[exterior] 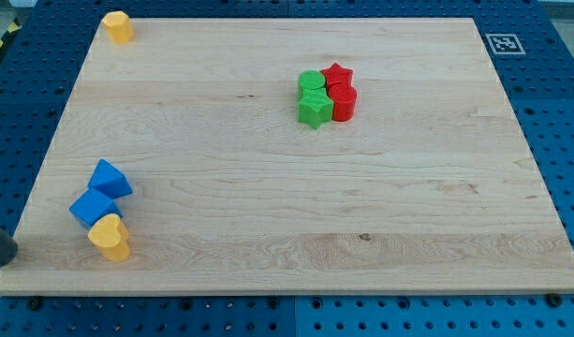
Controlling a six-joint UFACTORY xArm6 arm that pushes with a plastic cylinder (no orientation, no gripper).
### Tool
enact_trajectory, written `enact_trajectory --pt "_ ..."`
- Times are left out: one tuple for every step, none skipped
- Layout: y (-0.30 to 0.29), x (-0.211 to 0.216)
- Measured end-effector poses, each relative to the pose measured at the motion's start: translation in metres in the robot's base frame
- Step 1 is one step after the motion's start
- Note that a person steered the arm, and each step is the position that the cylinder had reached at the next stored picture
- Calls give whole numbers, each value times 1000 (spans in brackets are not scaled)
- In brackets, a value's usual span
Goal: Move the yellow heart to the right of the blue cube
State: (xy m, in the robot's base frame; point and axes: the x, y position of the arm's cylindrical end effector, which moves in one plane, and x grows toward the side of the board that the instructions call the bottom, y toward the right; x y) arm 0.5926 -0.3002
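The yellow heart (110,236) lies near the board's lower left corner. It touches the lower right side of the blue cube (90,208). A blue triangular block (110,178) touches the cube from above. A dark shape at the view's left edge looks like my rod. My tip (6,251) is just off the board's lower left corner, to the left of the blue cube and the yellow heart, and it touches no block.
A yellow pentagon-like block (118,26) sits at the board's top left corner. Right of centre towards the top, a tight cluster holds a green block (312,84), a green star (314,109), a red star (338,75) and a red cylinder (344,103).
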Motion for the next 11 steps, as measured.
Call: enact_trajectory --pt "13 0" --pt "68 0" --pt "122 0" --pt "172 0" --pt "189 0" --pt "189 0" --pt "188 0" --pt "162 1" --pt "161 2" --pt "158 2" --pt "155 -7"
